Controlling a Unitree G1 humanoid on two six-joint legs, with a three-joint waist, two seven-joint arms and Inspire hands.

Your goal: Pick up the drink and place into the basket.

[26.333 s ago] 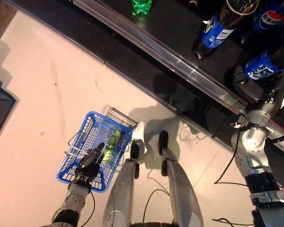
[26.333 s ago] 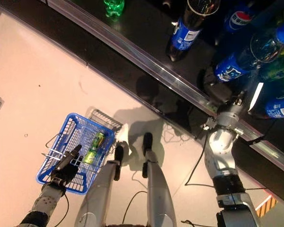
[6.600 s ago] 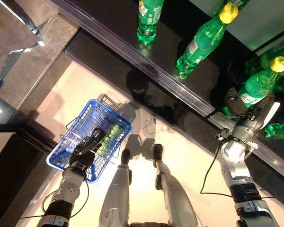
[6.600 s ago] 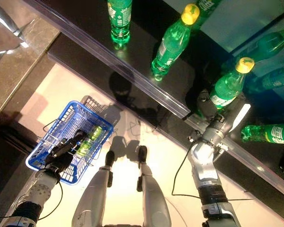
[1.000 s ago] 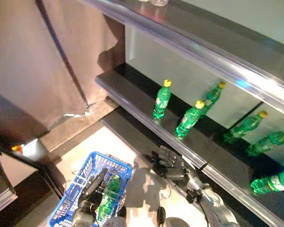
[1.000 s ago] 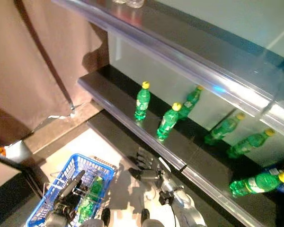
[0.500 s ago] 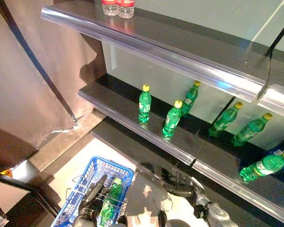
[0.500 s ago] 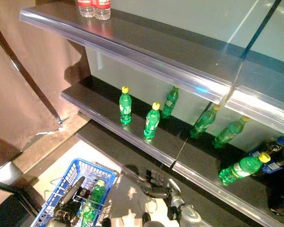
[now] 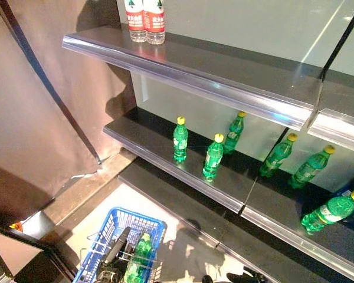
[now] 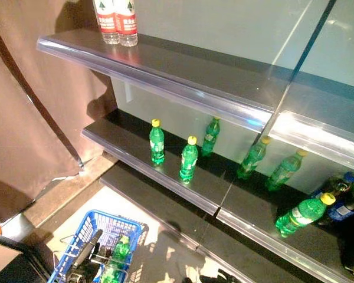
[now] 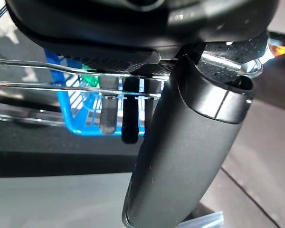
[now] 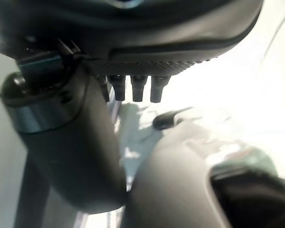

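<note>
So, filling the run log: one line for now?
left hand: on basket handle | basket: green bottle inside | right hand: empty

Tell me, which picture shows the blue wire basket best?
The left eye view: the blue wire basket shows most of its rim, with a green bottle inside. The right eye view crops it lower. The left wrist view shows only its handle wires and a blue corner past the left hand. The right wrist view shows none.

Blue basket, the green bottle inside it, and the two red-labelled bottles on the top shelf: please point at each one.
blue basket (image 9: 109, 226): left eye view, on its left wall.
green bottle (image 9: 136, 264): left eye view, on its body.
red-labelled bottles (image 9: 155, 13): left eye view, on the right one's label.
</note>
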